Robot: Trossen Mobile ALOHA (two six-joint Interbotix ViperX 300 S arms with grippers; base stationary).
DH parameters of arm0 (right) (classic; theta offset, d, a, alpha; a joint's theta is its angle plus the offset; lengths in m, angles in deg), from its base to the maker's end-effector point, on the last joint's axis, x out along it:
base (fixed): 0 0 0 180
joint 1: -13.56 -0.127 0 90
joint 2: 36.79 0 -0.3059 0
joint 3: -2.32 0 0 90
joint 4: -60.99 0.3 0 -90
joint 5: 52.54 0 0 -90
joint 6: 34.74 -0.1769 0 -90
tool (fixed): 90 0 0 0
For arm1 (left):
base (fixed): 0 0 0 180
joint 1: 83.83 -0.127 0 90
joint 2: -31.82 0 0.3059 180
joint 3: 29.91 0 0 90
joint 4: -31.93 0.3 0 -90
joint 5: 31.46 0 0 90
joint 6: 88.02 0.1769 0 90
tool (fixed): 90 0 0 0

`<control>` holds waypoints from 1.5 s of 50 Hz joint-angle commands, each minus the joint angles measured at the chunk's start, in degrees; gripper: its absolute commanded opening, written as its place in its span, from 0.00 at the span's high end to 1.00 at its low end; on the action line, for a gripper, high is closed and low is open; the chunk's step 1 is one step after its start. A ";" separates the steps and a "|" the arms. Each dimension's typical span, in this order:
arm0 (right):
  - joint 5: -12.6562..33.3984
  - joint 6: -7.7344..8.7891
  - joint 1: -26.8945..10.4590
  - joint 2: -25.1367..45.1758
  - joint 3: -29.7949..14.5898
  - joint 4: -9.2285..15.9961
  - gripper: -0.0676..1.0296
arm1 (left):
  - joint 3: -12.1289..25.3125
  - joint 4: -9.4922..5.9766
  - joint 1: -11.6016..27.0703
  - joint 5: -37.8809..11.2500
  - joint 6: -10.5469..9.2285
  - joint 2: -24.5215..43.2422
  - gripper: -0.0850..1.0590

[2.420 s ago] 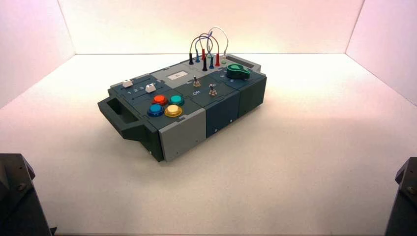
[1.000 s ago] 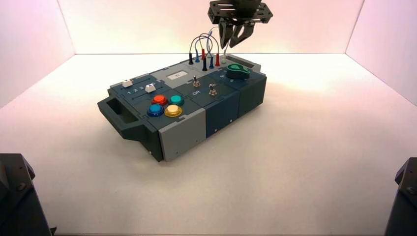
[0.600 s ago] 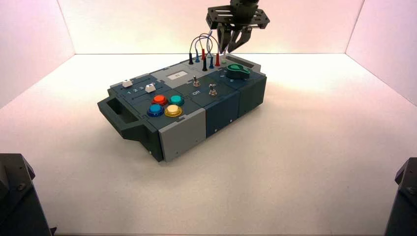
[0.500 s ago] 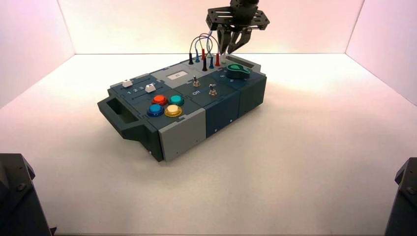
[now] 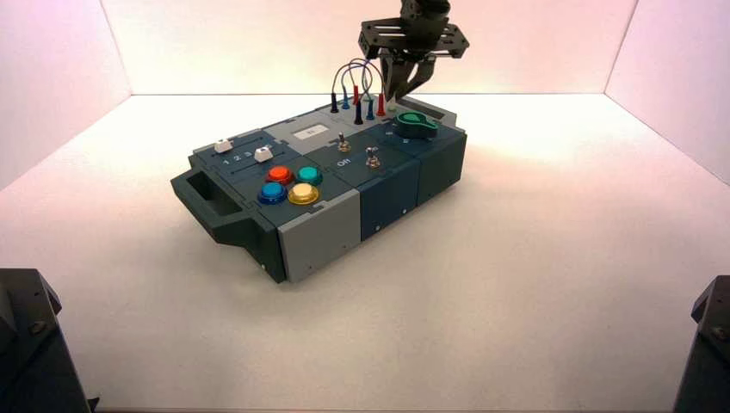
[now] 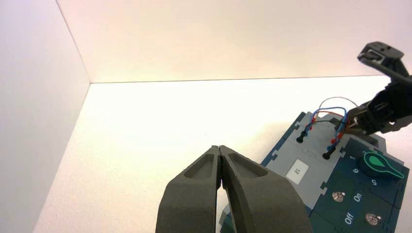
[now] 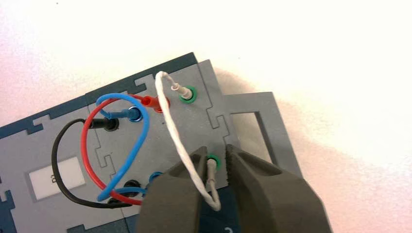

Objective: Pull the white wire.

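Black at the fingertips point(image 7: 234, 155), narrowly apart on either side of a whitish plug point(image 7: 212, 171), with the right gripper point(image 7: 214, 153) over the box's point(image 5: 320, 237) far end. Outward from that plug, arches with the white wire point(image 7: 173, 127) between two green-ringed sockets, beside red point(image 7: 84, 145), blue point(image 7: 145, 124) and black leads point(image 7: 55, 167). Waits at near left with the left gripper point(image 6: 219, 147), fingers together.

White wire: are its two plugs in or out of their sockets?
In: both plugs of the white wire sit in green-ringed sockets, seen in the right wrist view.
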 commanded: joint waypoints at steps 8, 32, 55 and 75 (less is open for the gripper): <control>1.23 -0.09 0.18 -1.05 -1.23 0.09 0.96 | 1.23 0.00 0.18 0.79 0.18 0.09 0.95; 1.32 0.00 0.18 -5.98 -1.41 -0.35 0.96 | 1.14 0.00 0.09 0.79 0.18 -0.53 0.95; 1.32 0.09 0.09 -7.03 -0.44 -1.32 0.95 | 1.23 0.00 0.18 0.79 0.18 -0.53 0.95; 1.49 0.09 0.18 -9.58 0.62 -1.76 0.63 | 1.23 0.00 0.18 0.79 0.18 -0.53 0.95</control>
